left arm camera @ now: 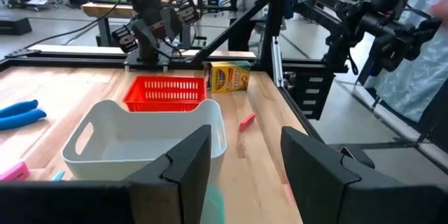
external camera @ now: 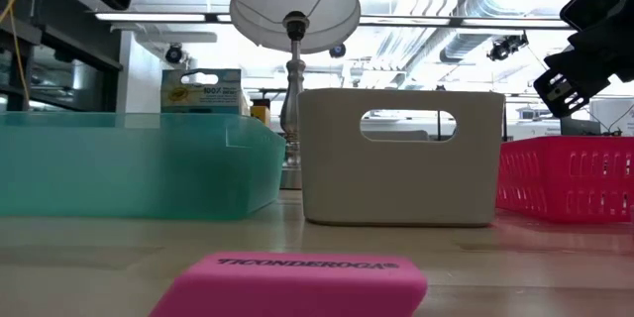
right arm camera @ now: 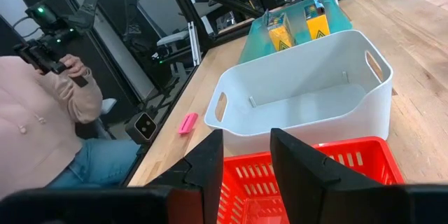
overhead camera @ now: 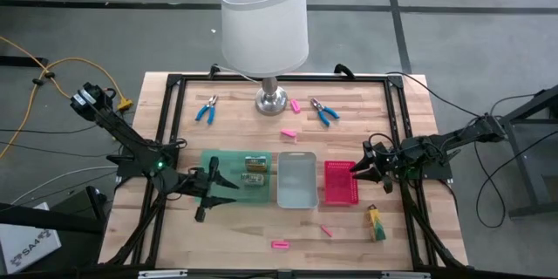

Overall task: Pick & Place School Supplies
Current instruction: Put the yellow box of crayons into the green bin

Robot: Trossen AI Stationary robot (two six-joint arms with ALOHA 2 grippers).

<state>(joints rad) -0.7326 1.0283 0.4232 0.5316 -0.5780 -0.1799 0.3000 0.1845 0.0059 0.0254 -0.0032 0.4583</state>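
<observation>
My left gripper [overhead camera: 228, 179] [left arm camera: 245, 161] hovers open and empty over the green tray [overhead camera: 220, 161]. Two yellow-green packs [overhead camera: 255, 171] [right arm camera: 280, 31] lie in that tray. My right gripper [overhead camera: 362, 171] [right arm camera: 246, 157] hangs open and empty over the pink basket [overhead camera: 341, 183] [right arm camera: 350, 164]. A third pack [overhead camera: 377, 223] [left arm camera: 229, 77] rests on the table near the right edge. Two blue-handled pliers [overhead camera: 207, 110] [overhead camera: 324, 112] lie either side of the lamp's foot. Several pink erasers [overhead camera: 289, 133] [overhead camera: 279, 245] [external camera: 297, 282] lie loose on the wood.
The grey-white tray [overhead camera: 296, 180] [external camera: 396, 154] stands between the green tray and the pink basket. The white-shaded lamp [overhead camera: 264, 22] stands at the far middle. A black frame [overhead camera: 170, 105] rims the table. A person [right arm camera: 49, 112] sits beyond the table's near side.
</observation>
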